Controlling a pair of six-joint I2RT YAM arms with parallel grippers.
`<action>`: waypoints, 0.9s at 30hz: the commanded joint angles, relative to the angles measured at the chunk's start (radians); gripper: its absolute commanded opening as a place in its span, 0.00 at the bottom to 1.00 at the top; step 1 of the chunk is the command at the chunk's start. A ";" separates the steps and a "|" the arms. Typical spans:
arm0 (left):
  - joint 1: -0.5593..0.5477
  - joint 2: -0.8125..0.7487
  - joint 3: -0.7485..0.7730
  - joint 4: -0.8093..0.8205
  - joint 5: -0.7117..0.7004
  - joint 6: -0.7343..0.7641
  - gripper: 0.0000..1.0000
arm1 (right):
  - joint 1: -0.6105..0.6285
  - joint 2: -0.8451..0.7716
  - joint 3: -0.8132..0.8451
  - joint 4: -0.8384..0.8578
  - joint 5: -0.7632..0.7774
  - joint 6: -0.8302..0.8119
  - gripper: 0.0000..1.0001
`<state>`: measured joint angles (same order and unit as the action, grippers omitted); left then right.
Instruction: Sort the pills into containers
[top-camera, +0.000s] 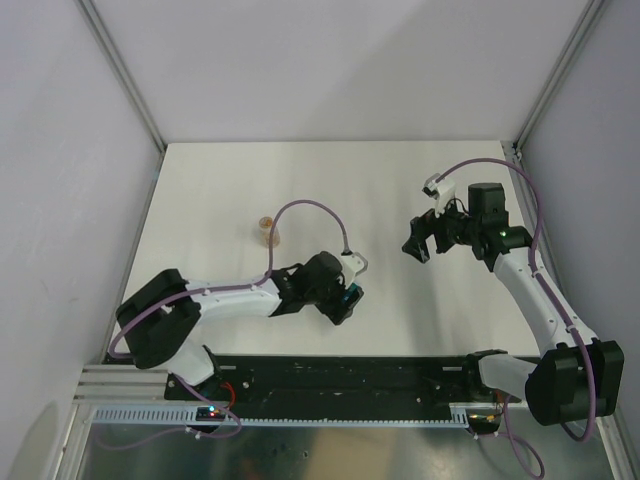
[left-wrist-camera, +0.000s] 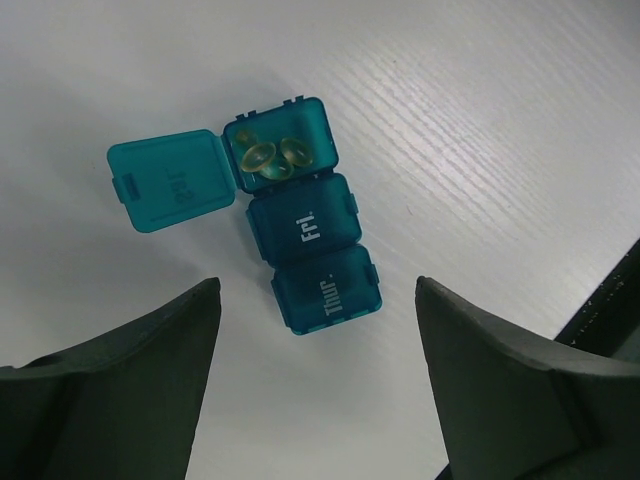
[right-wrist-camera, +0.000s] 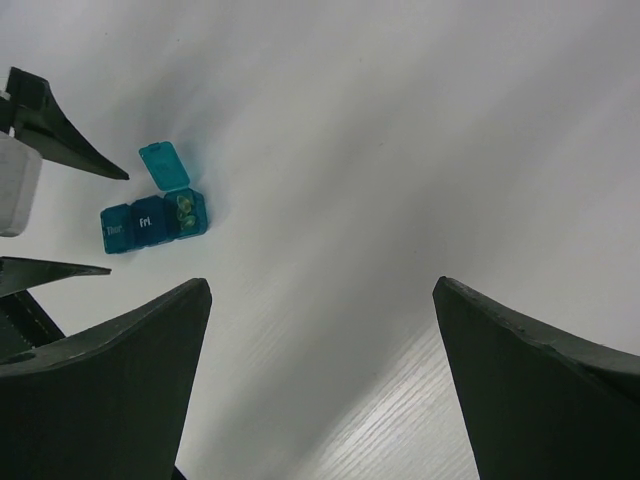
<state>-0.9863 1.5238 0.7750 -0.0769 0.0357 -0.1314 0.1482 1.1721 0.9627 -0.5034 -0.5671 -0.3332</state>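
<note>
The teal container strip (left-wrist-camera: 305, 225) lies on the white table, with compartments marked "Thur" and "Fri" shut. Its third compartment is open, lid (left-wrist-camera: 170, 183) folded out, and holds several yellow translucent pills (left-wrist-camera: 270, 158). My left gripper (left-wrist-camera: 318, 287) is open and empty, hovering above the strip with the "Thur" end between its fingers. In the top view the left gripper (top-camera: 345, 298) hides most of the strip (top-camera: 353, 296). My right gripper (top-camera: 418, 247) is open and empty, raised to the right; its wrist view shows the strip (right-wrist-camera: 150, 221) far to the left.
A small round orange-tan bottle (top-camera: 267, 230) stands behind and left of the left gripper. The black rail (top-camera: 350, 375) runs along the table's near edge, also showing in the left wrist view (left-wrist-camera: 610, 300). Frame posts stand at the back corners.
</note>
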 joint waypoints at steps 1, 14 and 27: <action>-0.010 0.031 0.005 0.024 -0.032 -0.016 0.81 | -0.003 -0.020 -0.002 0.016 -0.034 -0.007 1.00; -0.029 0.076 0.017 0.018 -0.084 0.000 0.70 | -0.003 -0.015 -0.002 0.012 -0.060 -0.006 1.00; -0.043 0.093 0.032 0.013 -0.113 0.025 0.63 | -0.001 -0.013 -0.002 0.011 -0.073 -0.007 0.99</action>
<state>-1.0206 1.6024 0.7761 -0.0757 -0.0505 -0.1234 0.1482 1.1721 0.9627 -0.5037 -0.6182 -0.3332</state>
